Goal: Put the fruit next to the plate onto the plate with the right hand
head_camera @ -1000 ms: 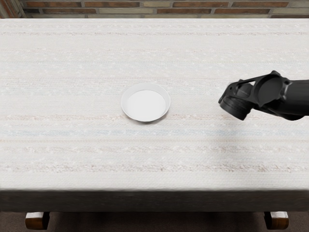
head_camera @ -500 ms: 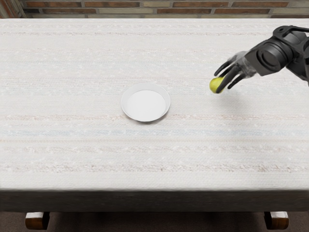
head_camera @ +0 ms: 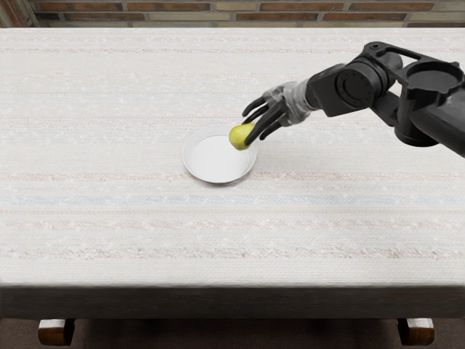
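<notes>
A long table (head_camera: 109, 240) fills nearly the whole room from where I stand, running out past both sides of what I can see. Its top is pale and cloth-like, woven in faint bands that run along its length, some with a pinkish tint and one with a bluish tint. The table's near edge (head_camera: 232, 302) is a dark, flat strip. Below that edge, two brown wooden feet show, one (head_camera: 56, 331) toward the left end and one (head_camera: 415, 331) toward the right. Behind the table's far edge stands a brick wall (head_camera: 218, 11), reddish-brown with light mortar lines.
</notes>
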You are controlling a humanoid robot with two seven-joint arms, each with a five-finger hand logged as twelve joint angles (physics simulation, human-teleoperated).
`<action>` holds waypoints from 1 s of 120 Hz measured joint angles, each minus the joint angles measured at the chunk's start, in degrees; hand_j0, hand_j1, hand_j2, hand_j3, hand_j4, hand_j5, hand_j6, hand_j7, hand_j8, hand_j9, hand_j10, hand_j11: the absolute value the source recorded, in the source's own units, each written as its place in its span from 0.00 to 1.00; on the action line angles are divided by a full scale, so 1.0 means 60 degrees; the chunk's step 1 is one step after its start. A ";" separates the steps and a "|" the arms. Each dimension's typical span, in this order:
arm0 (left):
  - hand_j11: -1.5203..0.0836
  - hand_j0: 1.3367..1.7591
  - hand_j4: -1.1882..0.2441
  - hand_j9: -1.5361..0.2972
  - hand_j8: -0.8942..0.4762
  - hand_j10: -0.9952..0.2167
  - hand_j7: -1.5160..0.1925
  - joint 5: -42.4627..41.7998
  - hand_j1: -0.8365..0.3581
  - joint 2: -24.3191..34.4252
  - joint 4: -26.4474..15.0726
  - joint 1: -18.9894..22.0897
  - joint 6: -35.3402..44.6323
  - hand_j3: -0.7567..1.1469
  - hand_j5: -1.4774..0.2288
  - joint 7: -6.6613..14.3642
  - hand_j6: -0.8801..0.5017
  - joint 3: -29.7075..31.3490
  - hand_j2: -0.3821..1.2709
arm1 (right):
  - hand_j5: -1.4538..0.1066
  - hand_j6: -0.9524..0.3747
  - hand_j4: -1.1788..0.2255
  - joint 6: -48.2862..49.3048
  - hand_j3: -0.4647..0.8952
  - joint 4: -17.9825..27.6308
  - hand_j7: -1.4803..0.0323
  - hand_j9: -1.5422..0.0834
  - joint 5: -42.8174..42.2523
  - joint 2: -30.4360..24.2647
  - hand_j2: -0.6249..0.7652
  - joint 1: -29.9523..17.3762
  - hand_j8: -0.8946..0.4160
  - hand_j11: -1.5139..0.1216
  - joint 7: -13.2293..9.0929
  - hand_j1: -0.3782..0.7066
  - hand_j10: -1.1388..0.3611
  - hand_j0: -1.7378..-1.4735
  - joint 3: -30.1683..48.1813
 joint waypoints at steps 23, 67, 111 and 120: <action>0.95 0.76 0.83 0.84 0.65 0.82 0.89 0.0000 0.99 -0.0001 0.0000 0.0000 0.0000 0.40 0.87 0.0002 0.64 0.0000 0.23 | 0.16 0.35 0.24 -0.0002 0.34 -0.0415 0.23 0.24 -0.0030 0.0449 0.87 -0.0053 0.35 0.22 0.0001 0.74 0.18 0.30 0.0169; 0.95 0.76 0.83 0.84 0.65 0.82 0.89 -0.0001 0.99 0.0000 0.0001 0.0000 0.0000 0.40 0.87 0.0000 0.64 0.0001 0.23 | 0.78 0.63 0.71 -0.0680 0.34 -0.1577 0.82 0.80 -0.0506 0.1299 0.53 -0.0295 0.61 0.78 0.0004 0.17 0.64 0.30 0.0186; 0.95 0.76 0.83 0.84 0.65 0.82 0.89 -0.0001 0.99 0.0001 0.0004 0.0000 0.0000 0.40 0.87 0.0003 0.64 0.0000 0.23 | 0.91 0.70 0.82 0.2663 0.34 -0.1603 0.95 0.92 0.0773 -0.2800 0.46 -0.1119 0.67 0.90 0.0004 0.05 0.74 0.30 0.2333; 0.95 0.76 0.83 0.84 0.65 0.82 0.89 0.0001 0.99 -0.0003 0.0001 0.0000 0.0000 0.40 0.87 0.0002 0.64 -0.0001 0.23 | 0.91 0.71 0.83 0.2896 0.34 -0.1603 0.96 0.93 0.1014 -0.3560 0.46 -0.1529 0.68 0.91 0.0004 0.04 0.75 0.30 0.2555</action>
